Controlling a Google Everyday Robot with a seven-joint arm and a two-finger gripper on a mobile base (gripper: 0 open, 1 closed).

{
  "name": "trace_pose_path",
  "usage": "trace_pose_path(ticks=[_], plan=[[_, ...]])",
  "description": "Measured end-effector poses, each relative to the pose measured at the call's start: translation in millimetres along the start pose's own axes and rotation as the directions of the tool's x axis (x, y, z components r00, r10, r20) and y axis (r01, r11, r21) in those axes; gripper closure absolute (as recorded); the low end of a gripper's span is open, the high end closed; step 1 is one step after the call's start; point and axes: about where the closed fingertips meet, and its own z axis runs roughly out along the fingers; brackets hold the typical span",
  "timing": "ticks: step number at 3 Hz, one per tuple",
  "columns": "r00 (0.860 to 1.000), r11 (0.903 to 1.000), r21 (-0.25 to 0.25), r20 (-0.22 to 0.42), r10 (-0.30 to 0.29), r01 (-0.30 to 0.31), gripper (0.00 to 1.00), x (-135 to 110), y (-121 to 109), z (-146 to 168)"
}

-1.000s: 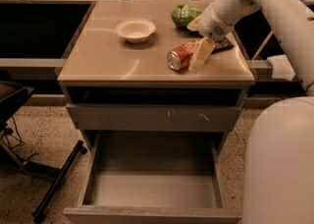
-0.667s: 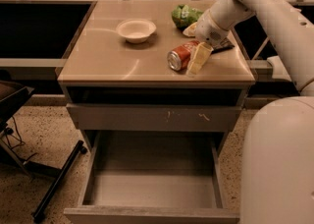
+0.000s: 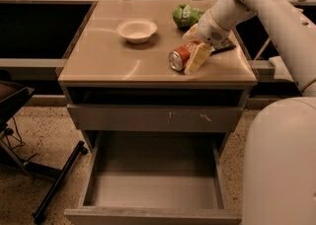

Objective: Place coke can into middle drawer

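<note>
Coke can lies sideways, silver end front-left, between parted jaws.

Cabinet top: bowl on it, left of centre, toward the far side. Snack bag right of the bowl, further back. Can lies on its side right of centre, near the front edge. Gripper sits at the can's right side, arm entering from far right. Flat wrapper just right of the gripper, partly behind it. Below the top: recess, then closed drawer front, then open drawer pulled out toward the near side.
</note>
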Motion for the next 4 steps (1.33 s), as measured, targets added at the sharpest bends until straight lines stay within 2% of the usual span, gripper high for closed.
trace_pose_path(ticks=[2,3,4], plan=[[1.0,1.0,0.002,0.0,0.005,-0.005,0.66,0.7,0.4,1.5],[0.999,0.9981,0.046,-0.016,0.043,-0.042,0.89,6.7,13.2,-15.2],[0.987,0.9561,0.248,-0.008,0.162,-0.155,1.0,12.9,39.5,-91.2]])
